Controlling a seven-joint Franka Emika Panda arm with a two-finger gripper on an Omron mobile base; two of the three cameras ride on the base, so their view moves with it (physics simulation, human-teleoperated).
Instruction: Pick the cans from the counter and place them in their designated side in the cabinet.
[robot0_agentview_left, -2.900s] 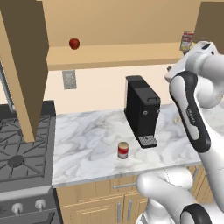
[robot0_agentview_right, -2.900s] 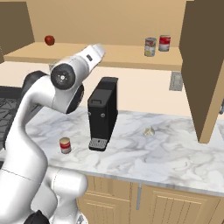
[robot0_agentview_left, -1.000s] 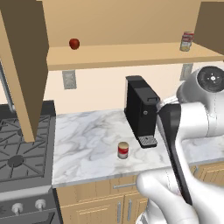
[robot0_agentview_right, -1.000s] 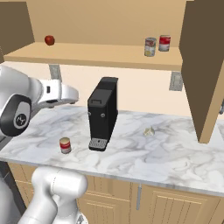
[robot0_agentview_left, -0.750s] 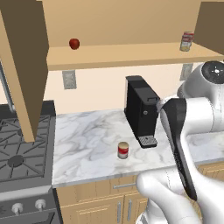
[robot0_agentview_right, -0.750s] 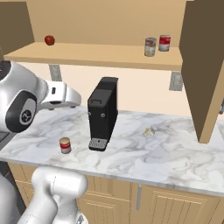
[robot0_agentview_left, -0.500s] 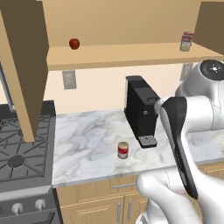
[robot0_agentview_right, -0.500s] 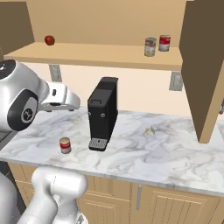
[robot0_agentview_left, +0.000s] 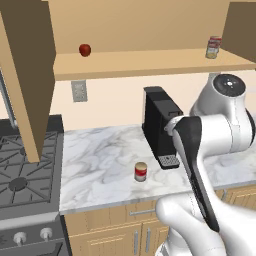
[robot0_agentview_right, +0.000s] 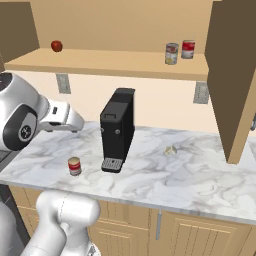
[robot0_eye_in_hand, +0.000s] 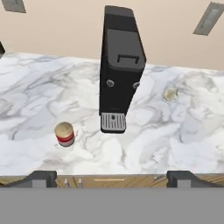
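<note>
Hand view looked down over the counter, where the gripper stood wide open and empty, its fingertips far apart. Since three seconds ago the arm had swung down from shelf height and drawn back, which suggested one can was delivered and the next pick was starting. The red can stood upright left of the coffee machine, pale top, red band. Two cans sat on the cabinet shelf's right end

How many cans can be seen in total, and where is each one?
3. One red can stands on the counter left of the coffee machine; two cans stand together at the shelf's right end.
</note>
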